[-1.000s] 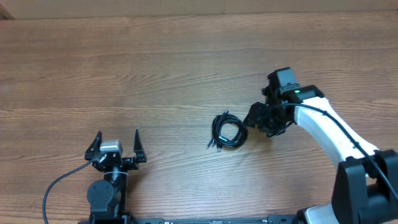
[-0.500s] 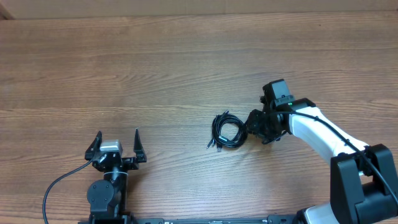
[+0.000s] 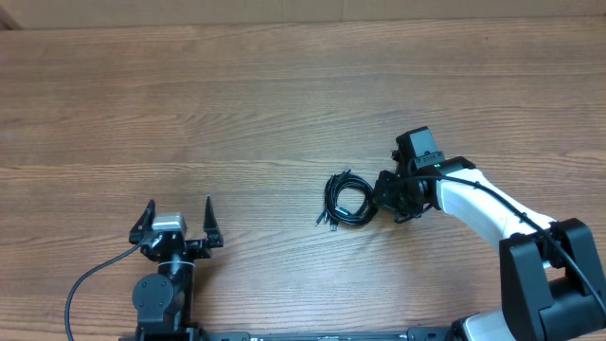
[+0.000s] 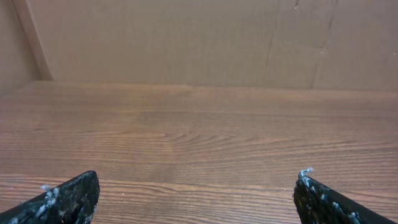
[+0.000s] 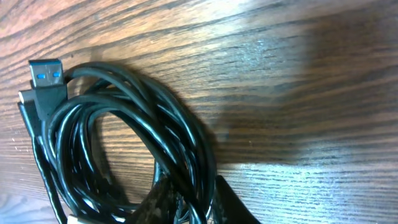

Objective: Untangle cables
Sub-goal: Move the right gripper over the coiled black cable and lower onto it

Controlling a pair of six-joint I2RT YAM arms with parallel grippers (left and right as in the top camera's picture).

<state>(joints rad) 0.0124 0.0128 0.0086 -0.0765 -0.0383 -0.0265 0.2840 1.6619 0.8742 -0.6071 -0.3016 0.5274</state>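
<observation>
Right arm (image 3: 473,194): white shell, black joints, thin black cable. Left hand (image 3: 179,204): black, white-scuffed fingertips (image 4: 74,196).

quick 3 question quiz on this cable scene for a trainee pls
1. True or false: the left gripper is holding the cable bundle.
2. In the right wrist view, the insert of the USB plug is: A red, B blue, C white.
3. Fill in: the gripper at the bundle's edge is the ___ one.

Key: 1 false, it stands open and apart from the bundle. 2 B. 3 right: the right gripper.
</observation>
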